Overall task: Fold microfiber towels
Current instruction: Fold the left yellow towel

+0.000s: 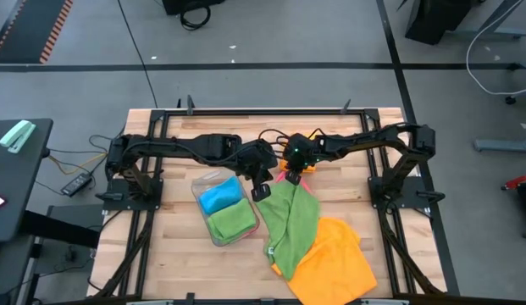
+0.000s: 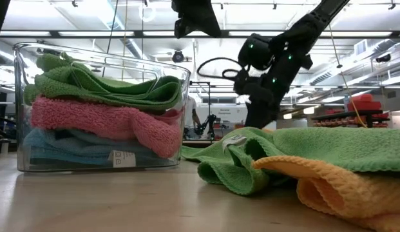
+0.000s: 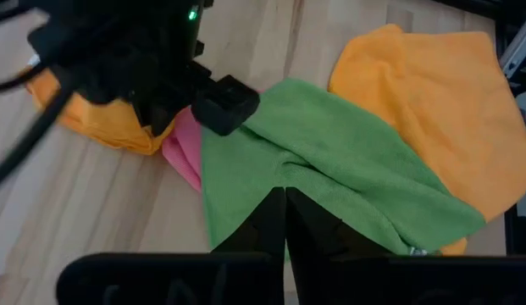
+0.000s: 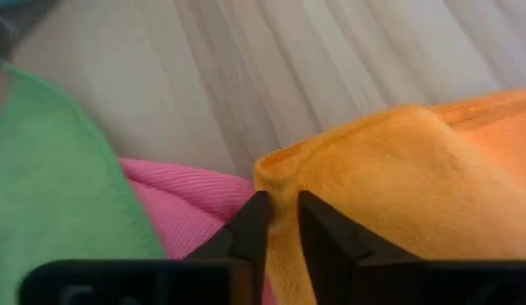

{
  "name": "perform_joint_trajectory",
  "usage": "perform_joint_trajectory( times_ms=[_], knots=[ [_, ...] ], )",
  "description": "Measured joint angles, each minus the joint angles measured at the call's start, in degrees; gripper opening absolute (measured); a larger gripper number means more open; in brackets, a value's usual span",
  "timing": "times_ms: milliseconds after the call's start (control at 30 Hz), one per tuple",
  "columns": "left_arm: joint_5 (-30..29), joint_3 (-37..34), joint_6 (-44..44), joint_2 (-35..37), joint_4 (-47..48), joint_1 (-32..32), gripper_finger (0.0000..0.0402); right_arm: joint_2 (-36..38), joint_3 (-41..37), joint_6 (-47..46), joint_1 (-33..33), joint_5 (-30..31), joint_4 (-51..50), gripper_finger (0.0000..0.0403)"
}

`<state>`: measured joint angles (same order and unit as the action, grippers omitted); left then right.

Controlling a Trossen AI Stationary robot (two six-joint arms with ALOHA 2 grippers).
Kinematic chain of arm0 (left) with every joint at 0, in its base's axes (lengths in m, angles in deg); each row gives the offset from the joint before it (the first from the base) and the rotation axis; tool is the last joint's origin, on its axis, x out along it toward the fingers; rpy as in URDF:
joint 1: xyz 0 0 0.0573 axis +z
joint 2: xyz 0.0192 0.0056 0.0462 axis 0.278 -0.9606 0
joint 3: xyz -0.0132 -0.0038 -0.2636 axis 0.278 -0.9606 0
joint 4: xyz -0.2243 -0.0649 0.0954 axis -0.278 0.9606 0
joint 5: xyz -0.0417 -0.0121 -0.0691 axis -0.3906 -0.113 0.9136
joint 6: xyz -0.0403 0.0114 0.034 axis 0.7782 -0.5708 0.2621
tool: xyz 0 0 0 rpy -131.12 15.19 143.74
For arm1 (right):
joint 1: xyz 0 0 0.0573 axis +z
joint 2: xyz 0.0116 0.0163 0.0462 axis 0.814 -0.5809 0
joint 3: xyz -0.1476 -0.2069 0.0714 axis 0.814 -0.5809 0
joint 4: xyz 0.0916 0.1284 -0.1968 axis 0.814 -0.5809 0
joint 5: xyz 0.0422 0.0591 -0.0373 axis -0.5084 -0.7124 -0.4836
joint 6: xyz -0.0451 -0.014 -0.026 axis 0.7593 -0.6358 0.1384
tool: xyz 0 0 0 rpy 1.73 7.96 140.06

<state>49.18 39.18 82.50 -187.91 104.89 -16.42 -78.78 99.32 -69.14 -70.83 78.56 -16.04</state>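
A crumpled green towel [image 1: 290,219] lies on the table, overlapping a larger orange towel [image 1: 334,258]. Beyond them lie a pink towel [image 4: 186,203] and a second, bunched orange towel [image 4: 398,186]. My right gripper [image 4: 281,212] is open by a narrow gap, its fingertips at that orange towel's folded edge beside the pink one. My left gripper [image 3: 285,212] is shut and hangs above the green towel [image 3: 330,169], touching nothing. Folded green, pink and blue towels lie stacked in a clear tray [image 2: 19,96]. My right gripper comes slanting down onto the folded edge [image 4: 275,169] of the far orange towel, one fingertip on each side of it. I cannot tell whether the fingers touch the cloth. The towel lies bunched on the table.
The clear tray [image 1: 199,188] stands left of the loose towels, close under the left arm. Bare wood lies toward the table's near left corner [image 1: 152,263]. Black frame rails [image 1: 246,112] run along the far and side edges.
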Motion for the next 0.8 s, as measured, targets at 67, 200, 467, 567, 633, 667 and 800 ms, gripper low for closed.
perform_joint_trajectory(
  times_ms=[67,200,467,567,633,667,800],
  knots=[
    [-0.11,0.0,-0.2,0.0,-0.03,0.03,0.0025,2.04,0.0,-1.04,-0.32,-0.34,-0.9,0.0094],
    [-0.14,0.0,-1.17,-0.01,-1.08,0.05,0.0031,8.16,0.02,-3.02,-2.17,-0.73,-4.52,0.014],
    [-0.72,0.02,-11.4,-6.67,-7.95,0.6,0.0018,18.83,0.04,-0.11,-10.97,-6.6,-12.54,0.017],
    [-0.8,-0.01,-12.86,-10.13,-10.79,1.88,0.0013,19.69,0.04,1.83,-15.83,-7.11,-15.57,0.0162],
    [-0.79,-0.09,-12.92,-12.38,-12.97,2.94,0.0011,19.19,0.04,2.79,-19.46,-8.87,-16.73,0.0157],
    [-0.79,-0.07,-12.9,-13.4,-15.04,3.56,0.0011,18.82,0.04,3.1,-21.28,-10.16,-17.25,0.0154],
    [-0.79,-0.06,-12.28,-17.02,-22.44,5.93,0.0018,16.54,0.04,1.76,-27.07,-13.53,-17.31,0.0146]
  ],
)
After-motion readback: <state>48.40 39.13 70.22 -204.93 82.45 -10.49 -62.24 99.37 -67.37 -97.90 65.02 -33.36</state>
